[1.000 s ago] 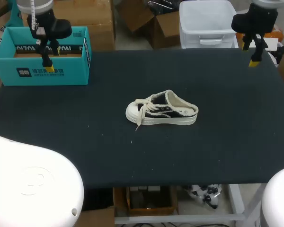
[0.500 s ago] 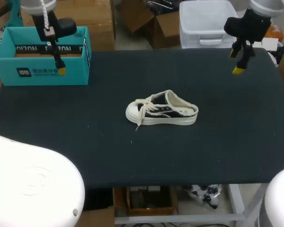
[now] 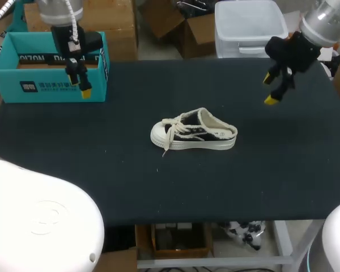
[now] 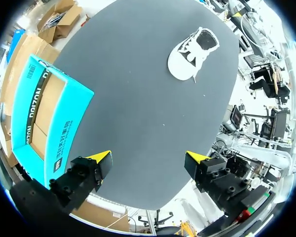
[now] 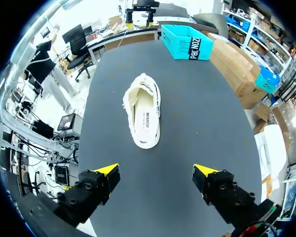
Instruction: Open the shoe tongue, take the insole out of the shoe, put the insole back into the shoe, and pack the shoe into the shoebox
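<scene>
- Left jaws: spread wide, holding nothing. They hang from the left arm [image 3: 68,34] above the desk [image 3: 158,192], just in front of the box [image 3: 45,90] at its right end.
- Right jaws: also spread and holding nothing, over the desk's far right part, well apart from the shoe [image 3: 195,131] and on its heel side.
- The shoe lies mid-desk, sole down, toe toward the box side. Its insole [image 5: 148,123] is still inside and the tongue is not yet lifted.
- Risk: the shoe looks light and nothing pins it. A pull on the tongue from one side alone would likely drag or tip it.
- Risk: a loose lace [image 3: 166,141] trails onto the desk and could snag a fingertip or get pinched along with the tongue.
- Risk: the insole looks thin, so a shallow pinch may fold it or slip off.
- The teal box sits at the far left corner, top open. Only its brown floor shows, with nothing in it.
</scene>
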Controlling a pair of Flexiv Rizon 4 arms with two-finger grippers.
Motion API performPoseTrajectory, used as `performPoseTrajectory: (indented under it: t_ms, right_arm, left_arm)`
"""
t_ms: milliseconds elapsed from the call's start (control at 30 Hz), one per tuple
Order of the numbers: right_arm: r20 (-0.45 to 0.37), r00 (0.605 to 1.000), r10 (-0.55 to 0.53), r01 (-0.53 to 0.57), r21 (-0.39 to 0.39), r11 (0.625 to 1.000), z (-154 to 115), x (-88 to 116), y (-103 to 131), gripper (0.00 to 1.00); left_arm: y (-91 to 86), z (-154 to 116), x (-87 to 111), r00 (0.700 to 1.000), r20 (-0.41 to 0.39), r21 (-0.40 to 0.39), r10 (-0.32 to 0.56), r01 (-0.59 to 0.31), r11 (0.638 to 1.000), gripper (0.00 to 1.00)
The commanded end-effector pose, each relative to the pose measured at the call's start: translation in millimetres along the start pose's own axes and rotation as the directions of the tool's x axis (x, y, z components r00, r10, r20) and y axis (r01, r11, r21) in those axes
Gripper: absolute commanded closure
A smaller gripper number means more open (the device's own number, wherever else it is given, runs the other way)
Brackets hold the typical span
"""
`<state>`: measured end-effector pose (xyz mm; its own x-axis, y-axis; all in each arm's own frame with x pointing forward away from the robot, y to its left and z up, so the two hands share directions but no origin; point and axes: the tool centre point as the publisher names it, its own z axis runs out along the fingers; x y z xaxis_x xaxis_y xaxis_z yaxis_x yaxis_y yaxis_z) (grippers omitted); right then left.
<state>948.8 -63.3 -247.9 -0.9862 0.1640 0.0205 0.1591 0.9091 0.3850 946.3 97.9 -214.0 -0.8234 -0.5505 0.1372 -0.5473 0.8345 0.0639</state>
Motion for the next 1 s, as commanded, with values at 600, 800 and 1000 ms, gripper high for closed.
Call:
performPoseTrajectory:
  t_ms: [600,800,1000]
  right_arm:
    - [0.025,0.997,0.078,-0.073,-0.156,0.985,64,25,11,0.0]
    - [0.012,0.992,0.127,-0.122,-0.216,0.969,94,35,16,0.0]
    - [0.021,0.997,0.074,-0.064,-0.306,0.95,121,38,15,0.0]
  left_arm:
    - [-36.5,17,56.7,0.796,-0.021,0.03,-0.606,0.606,0.795,0.0]
    - [-46.8,30,68.6,0.756,-0.064,0.069,-0.651,0.654,0.753,0.0]
    - [-60.8,42,86.6,0.755,-0.091,0.066,-0.649,0.655,0.753,0.0]
